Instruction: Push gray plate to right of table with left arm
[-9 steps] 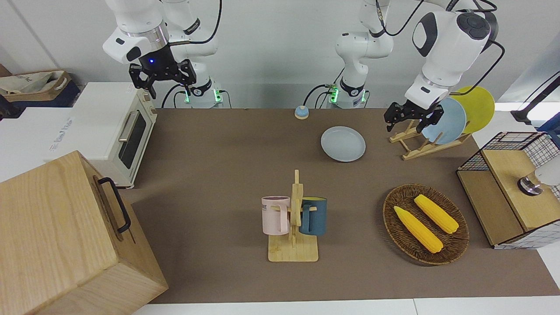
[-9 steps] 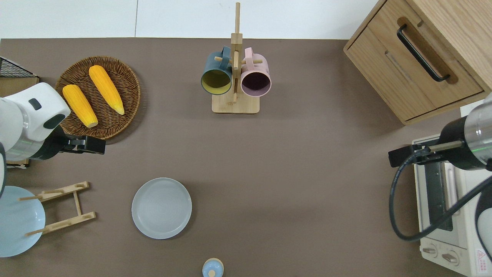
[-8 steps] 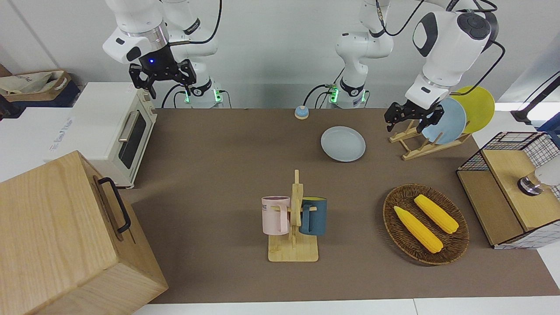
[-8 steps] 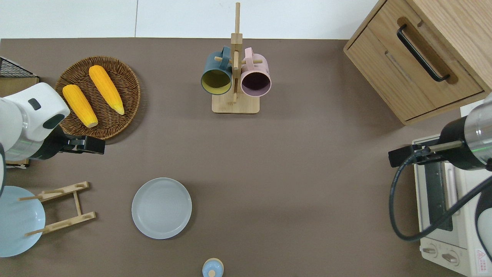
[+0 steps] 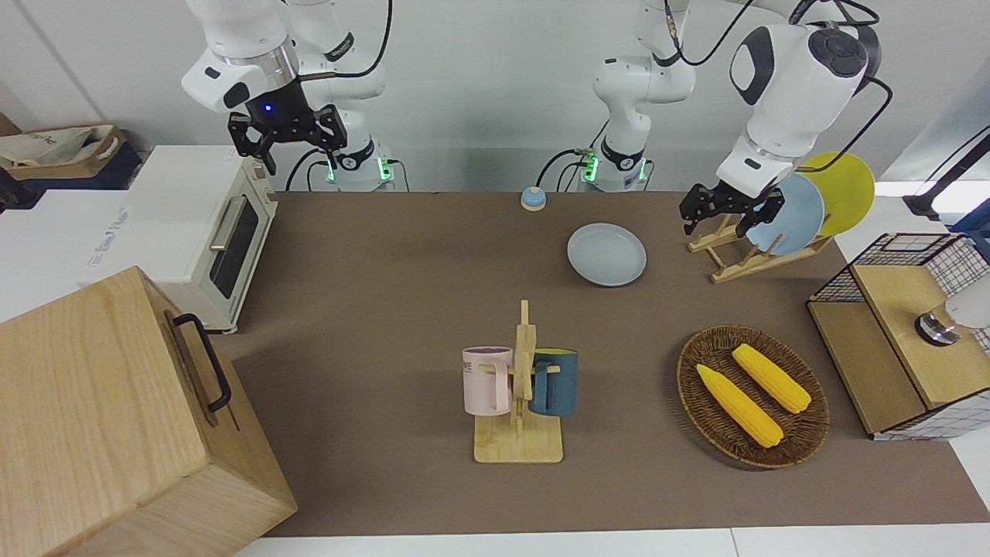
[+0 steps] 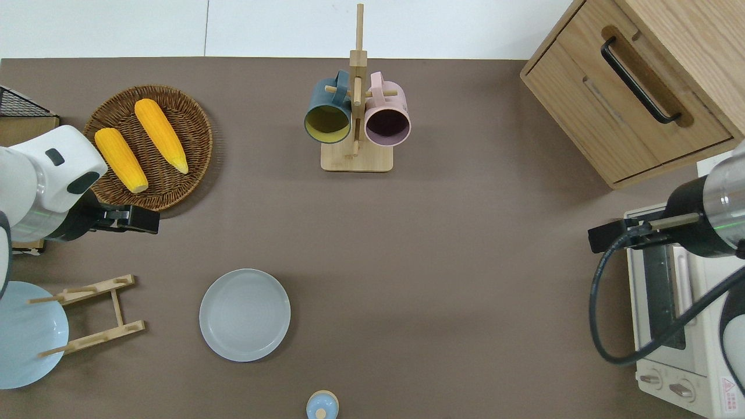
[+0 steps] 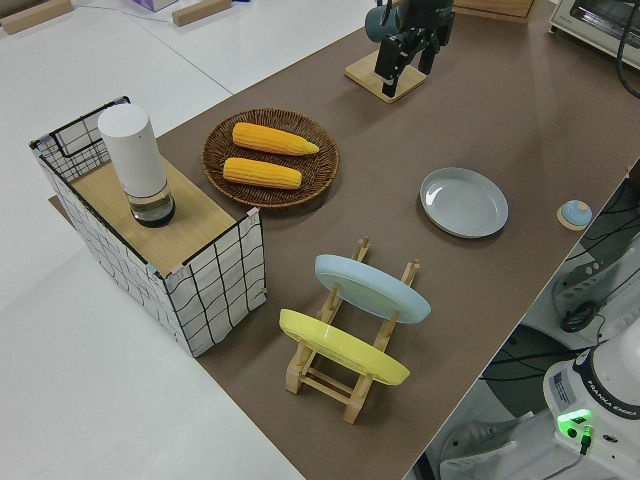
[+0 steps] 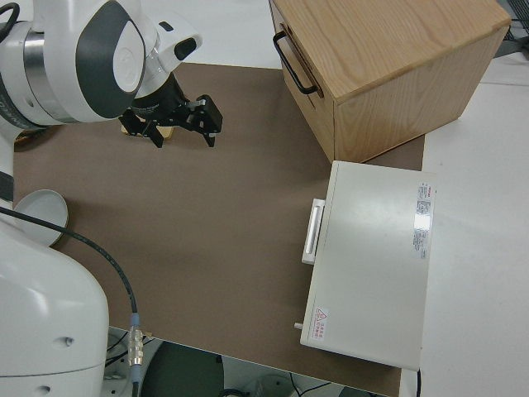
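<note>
Your left end effector [image 6: 139,220] hangs in the air with fingers spread wide, gripping nothing, over bare worktop [image 6: 442,244] beside the wicker basket [image 6: 192,116] of corn. The gray plate [image 6: 244,314], round, shallow and pale with a plain low rim, lies flat and untouched at about four o'clock from it in the overhead view, well apart, beside the wooden plate rack [image 6: 96,314] and near the small blue bell [image 6: 322,404]. Your right arm is parked, its end effector [image 5: 288,135] also open and empty.
</note>
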Robot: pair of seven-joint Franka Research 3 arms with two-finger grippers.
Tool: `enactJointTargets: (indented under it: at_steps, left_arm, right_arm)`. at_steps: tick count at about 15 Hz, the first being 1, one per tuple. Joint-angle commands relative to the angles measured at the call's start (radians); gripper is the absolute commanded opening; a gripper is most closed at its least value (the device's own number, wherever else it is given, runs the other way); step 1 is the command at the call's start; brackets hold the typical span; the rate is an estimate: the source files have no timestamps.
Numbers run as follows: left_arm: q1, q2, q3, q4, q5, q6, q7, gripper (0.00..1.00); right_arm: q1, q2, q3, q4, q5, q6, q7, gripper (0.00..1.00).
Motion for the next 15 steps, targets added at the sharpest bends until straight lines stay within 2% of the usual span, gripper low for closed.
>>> enactJointTargets:
  at_steps: [1, 9, 15]
  left_arm:
    - [0.002, -0.012, 0.008, -0.009, -0.009, -0.013, -0.005, 1.0]
    - [-0.009, -0.023, 0.002, -0.02, 0.025, -0.045, 0.009, 1.0]
    - [-0.01, -0.102, -0.001, -0.151, 0.028, -0.009, 0.009, 1.0]
  right_arm:
    - [-0.02, -0.003, 0.013, 0.008, 0.01, -0.015, 0.002, 0.983]
    - [-0.02, -0.003, 0.015, 0.008, 0.01, -0.015, 0.001, 0.983]
    - [-0.02, -0.003, 0.015, 0.008, 0.01, -0.015, 0.001, 0.983]
